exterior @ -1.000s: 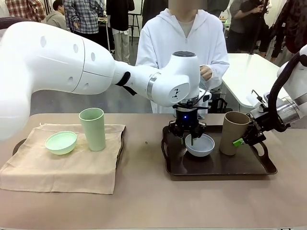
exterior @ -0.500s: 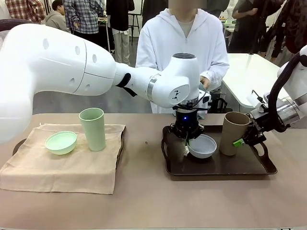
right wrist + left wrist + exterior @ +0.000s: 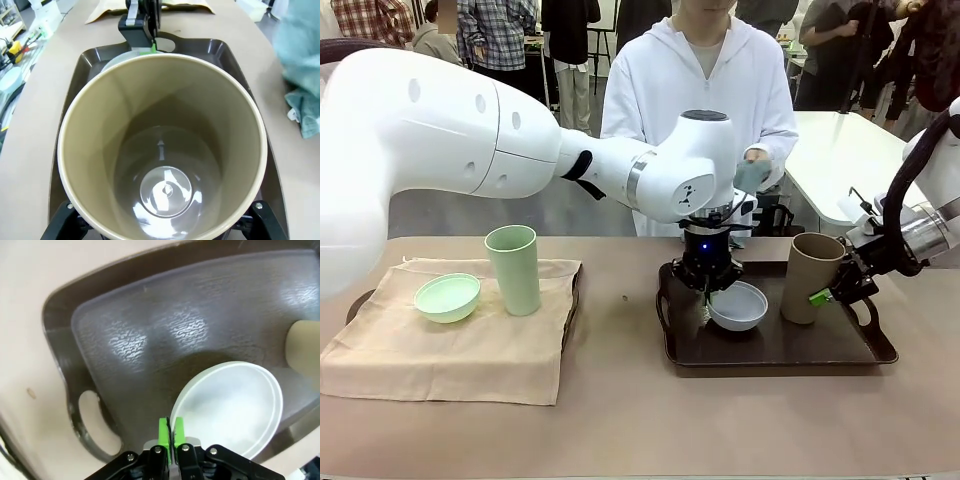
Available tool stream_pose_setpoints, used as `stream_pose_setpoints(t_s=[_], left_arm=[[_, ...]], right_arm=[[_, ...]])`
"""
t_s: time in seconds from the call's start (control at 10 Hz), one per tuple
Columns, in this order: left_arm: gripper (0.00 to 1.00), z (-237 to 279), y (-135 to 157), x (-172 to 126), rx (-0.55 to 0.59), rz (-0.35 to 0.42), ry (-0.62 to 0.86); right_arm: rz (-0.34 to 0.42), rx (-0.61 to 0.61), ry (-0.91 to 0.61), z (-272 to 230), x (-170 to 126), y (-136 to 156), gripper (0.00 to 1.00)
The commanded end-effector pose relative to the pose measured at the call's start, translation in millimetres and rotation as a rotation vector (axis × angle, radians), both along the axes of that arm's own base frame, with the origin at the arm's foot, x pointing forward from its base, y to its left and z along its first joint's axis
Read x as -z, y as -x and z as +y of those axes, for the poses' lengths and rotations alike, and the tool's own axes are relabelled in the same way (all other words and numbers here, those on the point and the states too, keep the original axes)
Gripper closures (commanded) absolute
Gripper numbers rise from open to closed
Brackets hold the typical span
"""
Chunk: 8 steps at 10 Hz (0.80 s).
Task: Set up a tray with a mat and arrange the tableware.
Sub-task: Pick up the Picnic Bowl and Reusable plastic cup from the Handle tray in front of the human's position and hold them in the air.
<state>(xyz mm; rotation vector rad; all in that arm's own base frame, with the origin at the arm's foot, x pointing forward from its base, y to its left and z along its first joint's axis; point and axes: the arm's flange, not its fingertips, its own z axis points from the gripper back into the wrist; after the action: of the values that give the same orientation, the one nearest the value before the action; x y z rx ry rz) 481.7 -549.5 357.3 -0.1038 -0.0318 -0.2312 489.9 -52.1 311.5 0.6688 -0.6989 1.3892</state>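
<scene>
Left arm (image 3: 440, 130): glossy white shell, fat rounded links, shallow round screw recesses along the casing. A silver ring (image 3: 637, 180) sits at 1 joint, with a black strap (image 3: 582, 168) beside it. The wrist housing has a dark grey cap (image 3: 705, 114) and a small black marking on its side. A blue light (image 3: 703, 243) glows above the black left end effector (image 3: 710, 292). The left wrist view shows 2 bright green pads (image 3: 164, 432) and 4 silver screws on black knuckles.

Right arm (image 3: 942, 175): white with a silver ring; a ribbed black cable (image 3: 890, 195) loops along it. Right end effector (image 3: 825, 295): black, green pad.

Person (image 3: 700, 90): white hooded top, long white sleeves, pale shirt beneath.
</scene>
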Motion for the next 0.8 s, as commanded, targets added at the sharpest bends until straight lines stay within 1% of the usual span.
stream_pose_setpoints(t_s=[0.0, 0.1, 0.2, 0.3, 0.4, 0.5, 0.6, 0.7], left_arm=[[1.0, 5, 1, -23, -0.025, 0.078, 0.014], [1.0, 5, 7, -49, -0.021, 0.058, 0.036], [1.0, 6, 13, -82, -0.02, 0.035, 0.052], [1.0, 5, 21, -109, -0.023, 0.022, 0.043], [1.0, 4, 28, -132, -0.018, -0.015, 0.046], [1.0, 1, 39, -158, -0.016, -0.053, 0.048], [1.0, -2, 49, -183, -0.018, -0.095, 0.046], [1.0, -4, 53, -200, -0.021, -0.113, 0.044]], right_arm=[[0.008, 0.037, -0.007, -1, -27, 5, 1.0], [-0.016, 0.032, 0.019, -2, -59, 12, 1.0], [-0.047, 0.016, 0.026, -1, -95, 18, 1.0], [-0.049, 0.006, 0.046, 2, -128, 26, 1.0], [-0.064, 0.004, 0.078, 4, -161, 34, 1.0], [-0.087, -0.008, 0.103, 9, -191, 49, 1.0], [-0.118, -0.009, 0.11, 13, -220, 62, 1.0], [-0.147, -0.006, 0.11, 15, -239, 70, 1.0]])
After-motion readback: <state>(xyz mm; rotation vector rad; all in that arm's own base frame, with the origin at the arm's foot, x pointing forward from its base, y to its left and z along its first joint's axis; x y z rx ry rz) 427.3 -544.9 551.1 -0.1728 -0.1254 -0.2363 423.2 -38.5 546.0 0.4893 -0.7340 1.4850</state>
